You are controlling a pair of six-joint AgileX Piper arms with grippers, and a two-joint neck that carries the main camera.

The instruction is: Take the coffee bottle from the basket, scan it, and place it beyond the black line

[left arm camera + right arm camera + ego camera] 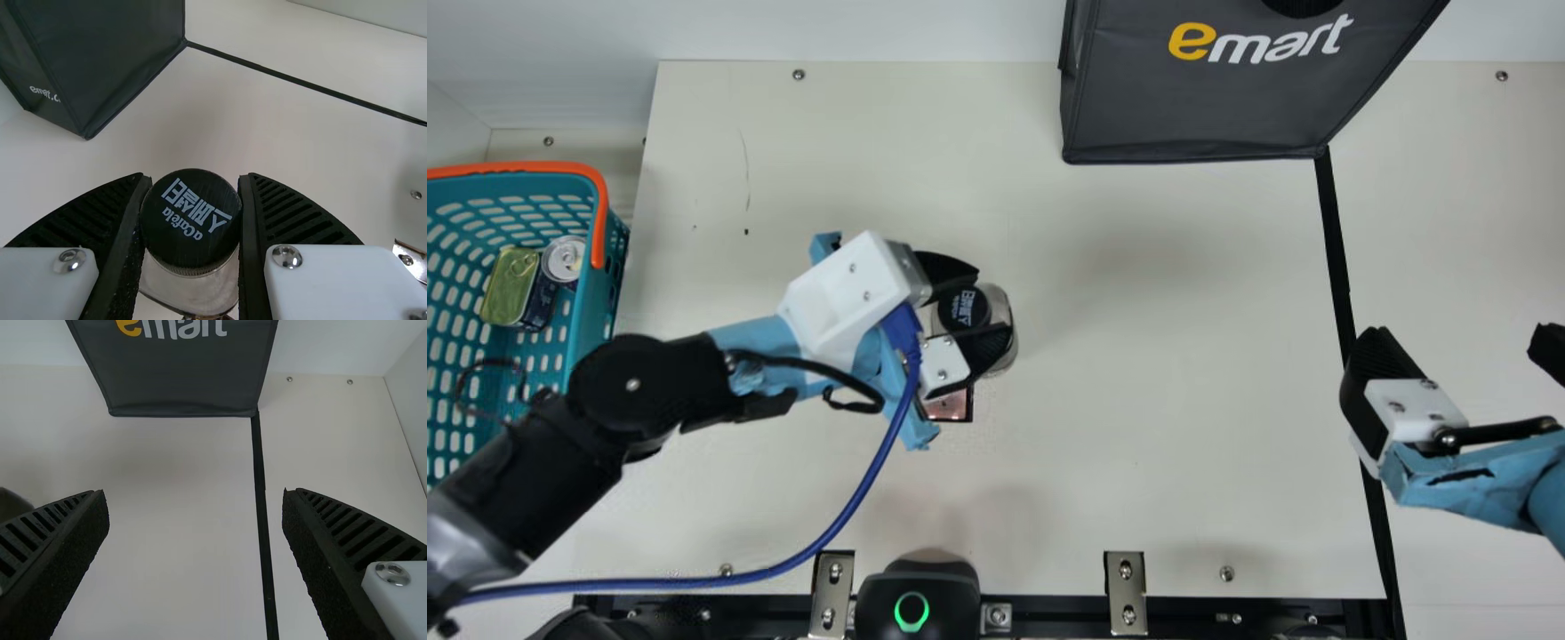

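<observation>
Left of the table's middle, my left gripper [985,300] is shut on the coffee bottle [1000,307], which has a black cap and a clear body. In the left wrist view the bottle's cap [191,217] sits between the two fingers of my left gripper [192,213]. My right gripper [1463,342] stands open at the right by the black line [1334,240], nothing held. The right wrist view shows my right gripper [195,510] with its fingers wide apart over the black line [261,487]. The teal basket [591,311] is at the far left.
Two cans [511,284] lie in the basket. A dark shopping bag [1200,107] stands at the back, its corner at the black line. A black device with a green ring is at the front edge, beside metal brackets [1125,591]. A blue cable trails from my left arm.
</observation>
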